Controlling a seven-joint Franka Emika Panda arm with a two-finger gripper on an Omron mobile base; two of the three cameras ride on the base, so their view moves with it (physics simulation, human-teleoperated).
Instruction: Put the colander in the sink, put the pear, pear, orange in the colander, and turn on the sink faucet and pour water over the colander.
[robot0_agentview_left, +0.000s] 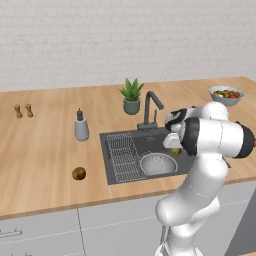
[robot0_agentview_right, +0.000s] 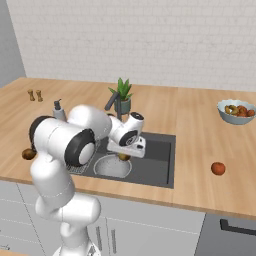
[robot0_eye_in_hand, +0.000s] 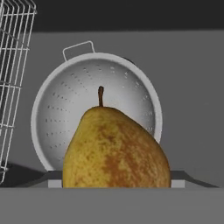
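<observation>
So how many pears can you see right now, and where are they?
2. One pear is in the gripper, above the colander in the sink. The other pear lies on the counter, left of the sink. The fruit bowl may hide more.

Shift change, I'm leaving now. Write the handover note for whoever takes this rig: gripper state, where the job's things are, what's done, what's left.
Gripper: closed on a pear, held above the colander, not yet released.
Colander: already in the sink, beside the wire rack, and empty.
Second pear: on the counter left of the sink.
Orange: on the counter right of the sink.
Sink faucet: no water running.
Done: colander placed.
Left: drop this pear in, fetch the other pear and the orange, then turn on the faucet over the colander.
</observation>
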